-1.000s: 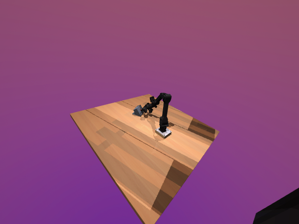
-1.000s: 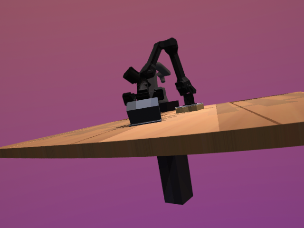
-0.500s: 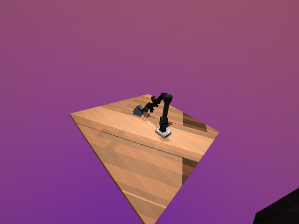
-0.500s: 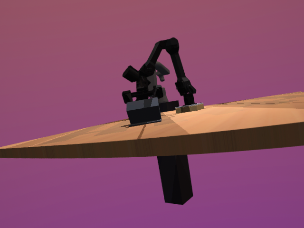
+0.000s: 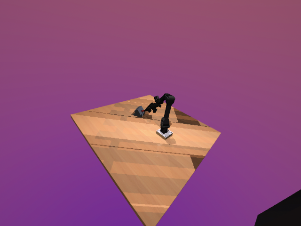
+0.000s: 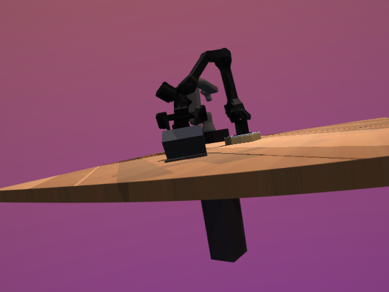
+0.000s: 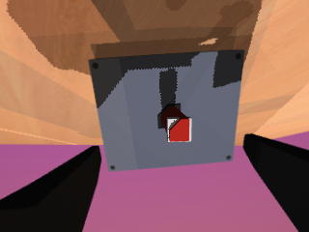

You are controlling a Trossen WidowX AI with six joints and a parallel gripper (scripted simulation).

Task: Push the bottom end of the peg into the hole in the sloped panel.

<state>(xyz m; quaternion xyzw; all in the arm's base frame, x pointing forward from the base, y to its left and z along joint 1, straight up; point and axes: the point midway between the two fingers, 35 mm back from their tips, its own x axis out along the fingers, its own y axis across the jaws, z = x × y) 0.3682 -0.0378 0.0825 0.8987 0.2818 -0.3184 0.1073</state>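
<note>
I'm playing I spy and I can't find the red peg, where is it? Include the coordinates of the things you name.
In the wrist view, the red peg (image 5: 142, 111) (image 7: 180, 130) stands in the hole of the grey sloped panel (image 5: 139, 110) (image 6: 183, 147) (image 7: 130, 111), between the open gripper's (image 7: 172, 145) fingers, touching neither.

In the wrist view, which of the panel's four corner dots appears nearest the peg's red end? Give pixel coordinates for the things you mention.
The lower-right dot (image 7: 229, 158); the lower-left dot (image 7: 112, 167) appears farther from the peg (image 5: 142, 111) (image 7: 180, 130), both upper dots (image 7: 95, 65) (image 7: 238, 56) farther still.

Black arm arched — end effector above gray block — on wooden table.
</note>
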